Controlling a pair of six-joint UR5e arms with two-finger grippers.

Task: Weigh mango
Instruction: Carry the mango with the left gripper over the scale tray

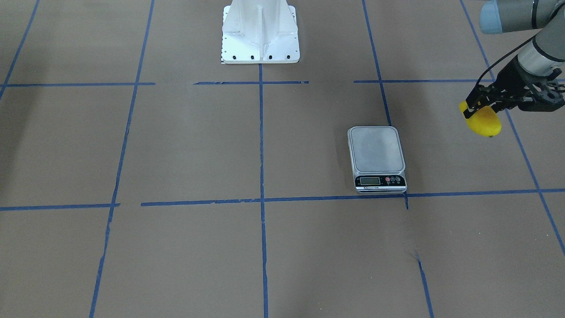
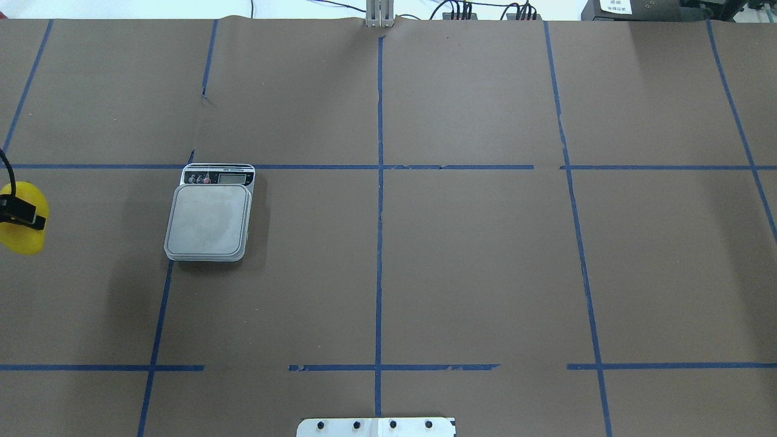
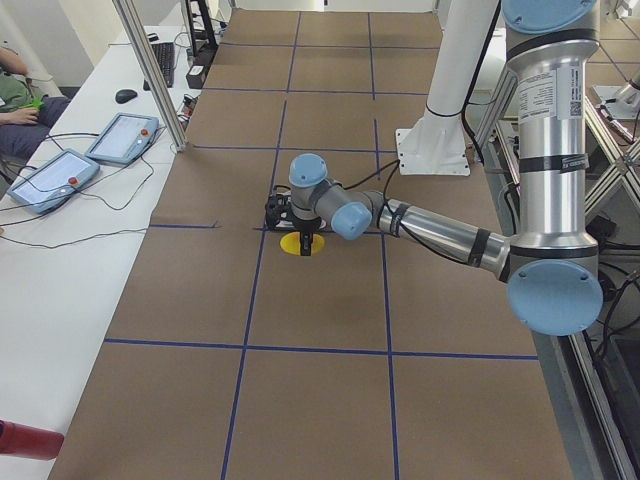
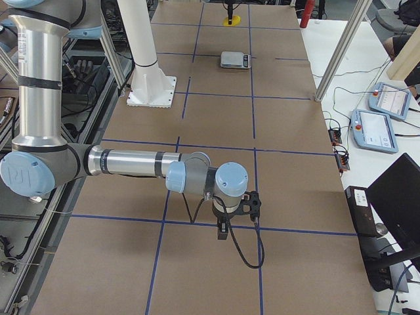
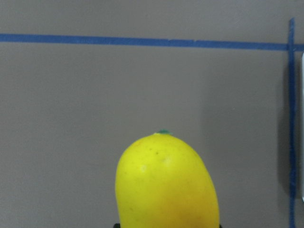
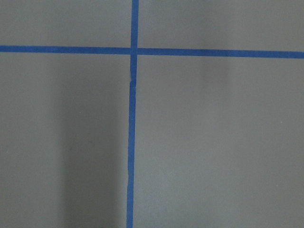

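- The left fingers (image 2: 23, 213) are clenched on the mango (image 1: 485, 123). One black finger crosses its upper side in the overhead view.
- The mango is bright yellow and smooth. Its rounded end, with a tiny green speck, sticks out past the fingers in the left wrist view.
- I judge that the fruit hangs well clear of the desk (image 1: 198, 145), not resting on it. It is far out on the robot's left side.
- The scale (image 2: 209, 218) sits well apart from the mango, further toward the desk's middle. Its grey platform is bare, and its display and buttons face away from the robot.
- The desk is brown and crossed by a grid of blue tape lines.
- The right fingers (image 4: 223, 231) hover high over the desk far to the robot's right, well away from the scale. I cannot tell whether they are released or clenched.
- The step in hand, as I read it, is carrying the mango across to the scale.
- To do it well, I would stay high enough to clear the platform's rim, then travel sideways until the fruit is over the platform's centre.
- I would lower slowly and lay the mango on its long side, since a smooth, rounded fruit may roll.
- I would stay off the button strip and avoid pushing down on the platform.
- After letting go, I would pull the fingers fully clear, so that only the fruit's weight is read.
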